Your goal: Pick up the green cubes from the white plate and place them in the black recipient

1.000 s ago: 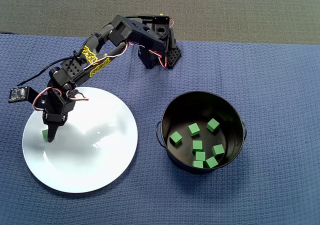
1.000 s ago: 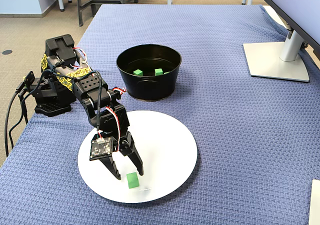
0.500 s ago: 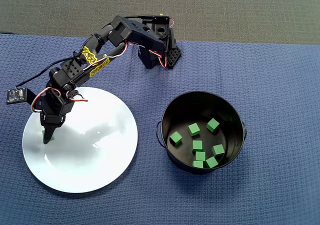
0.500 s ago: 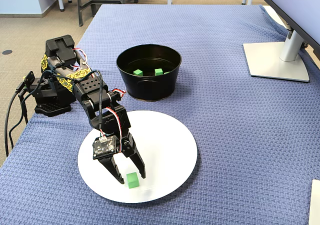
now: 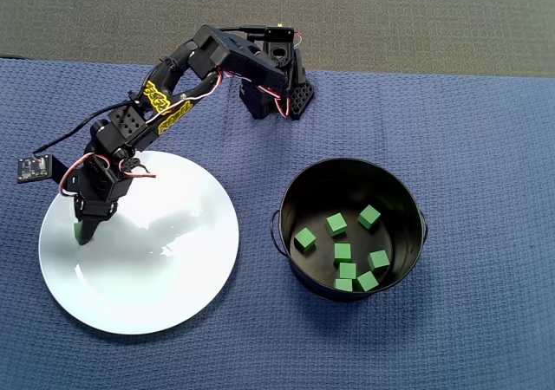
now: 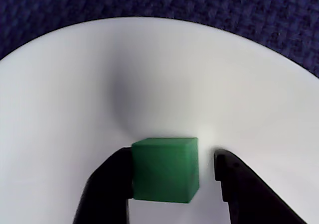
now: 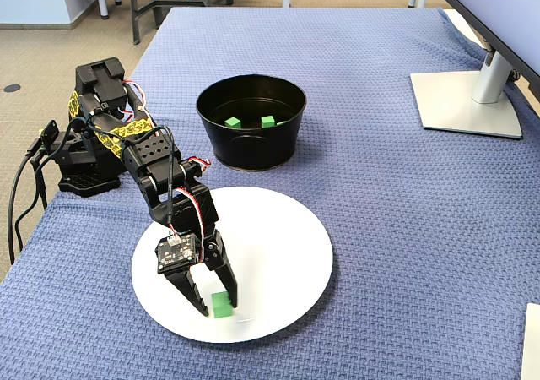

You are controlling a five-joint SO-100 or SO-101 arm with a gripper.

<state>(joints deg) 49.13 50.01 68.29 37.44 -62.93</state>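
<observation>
Gripper (image 7: 214, 306) down on the white plate (image 7: 278, 253), fingers straddling the last green cube (image 6: 165, 169) near the plate's rim farthest from the black recipient (image 7: 251, 120); the overhead view has the tips (image 5: 81, 232) at the plate's left edge with the cube mostly hidden under them; in the wrist view the left finger (image 6: 107, 189) touches the cube's side, the right finger (image 6: 244, 194) stands just off it with a sliver of white between, so jaws are partly spread around the cube and not yet pinching it; cube sits flat on the plate, not lifted, judging by the shadow under it; arm reaches long and low from its base at the blue cloth's far edge in the overhead view, wrist pitched down so the fingers come in nearly vertical, probably to clear the plate's shallow rim; pot (image 5: 351, 227) stands well apart on the cloth to the plate's right, eight cubes (image 5: 343, 251) loose on its floor in the overhead view; no other cube seen on the plate; step in hand looks like closing on this cube; grip is off-centre, so closing may nudge the cube sideways on the glossy plate before it seats.
</observation>
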